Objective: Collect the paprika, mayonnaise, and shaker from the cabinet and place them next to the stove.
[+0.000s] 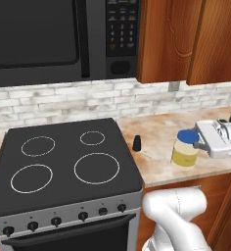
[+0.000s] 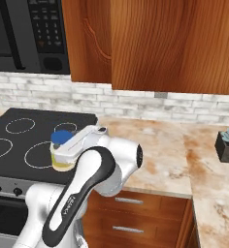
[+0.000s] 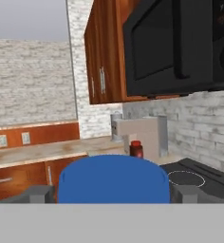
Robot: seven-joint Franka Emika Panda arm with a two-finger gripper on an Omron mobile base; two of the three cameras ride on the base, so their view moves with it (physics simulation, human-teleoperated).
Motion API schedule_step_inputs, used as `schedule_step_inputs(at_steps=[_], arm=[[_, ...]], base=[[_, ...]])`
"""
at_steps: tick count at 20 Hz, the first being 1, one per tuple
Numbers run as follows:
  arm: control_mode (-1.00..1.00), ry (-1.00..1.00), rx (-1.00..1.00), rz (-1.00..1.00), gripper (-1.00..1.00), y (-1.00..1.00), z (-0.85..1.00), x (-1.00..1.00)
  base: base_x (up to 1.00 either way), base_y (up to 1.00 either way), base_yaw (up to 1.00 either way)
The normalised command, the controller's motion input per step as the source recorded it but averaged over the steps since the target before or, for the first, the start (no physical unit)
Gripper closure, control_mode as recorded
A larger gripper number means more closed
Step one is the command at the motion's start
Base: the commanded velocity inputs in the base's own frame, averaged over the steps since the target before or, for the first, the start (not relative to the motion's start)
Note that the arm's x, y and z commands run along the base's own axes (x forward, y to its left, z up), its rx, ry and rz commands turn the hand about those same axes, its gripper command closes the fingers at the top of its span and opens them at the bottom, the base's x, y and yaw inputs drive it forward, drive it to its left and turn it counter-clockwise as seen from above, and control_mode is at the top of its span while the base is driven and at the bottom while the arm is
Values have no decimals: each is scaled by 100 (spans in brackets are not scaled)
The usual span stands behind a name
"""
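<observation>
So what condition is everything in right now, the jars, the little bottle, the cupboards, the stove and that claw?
mayonnaise: upright above the counter, blue lid on, between the claw's fingers.
gripper: closed on the jar.
shaker: upright on the counter beside the stove.
paprika: upright, red lid on, on the counter past the stove.
cabinet: doors closed.
stove: burners bare, oven door shut.
microwave: door shut.

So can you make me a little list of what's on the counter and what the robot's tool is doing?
mayonnaise jar: upright, held above the counter, blue lid on
tool: level with the jar's lid, closed on the jar, one finger on each side of it
shaker: upright on the counter, close to the stove's right edge
paprika jar: in the hand view, beyond the blue lid, on the far side of the stove
</observation>
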Motion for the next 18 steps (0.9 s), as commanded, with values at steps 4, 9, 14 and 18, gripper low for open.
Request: schedule_step_inputs(at_steps=[4,9,14,18], arm=[[-100,0,-4,1,100,0,-45,59],[-100,0,-4,4,100,0,-51,57],[-100,0,0,10,100,0,-54,58],[-100,0,0,11,100,0,-52,59]], base=[[0,0,0],[0,0,0],[0,0,0],[0,0,0]])
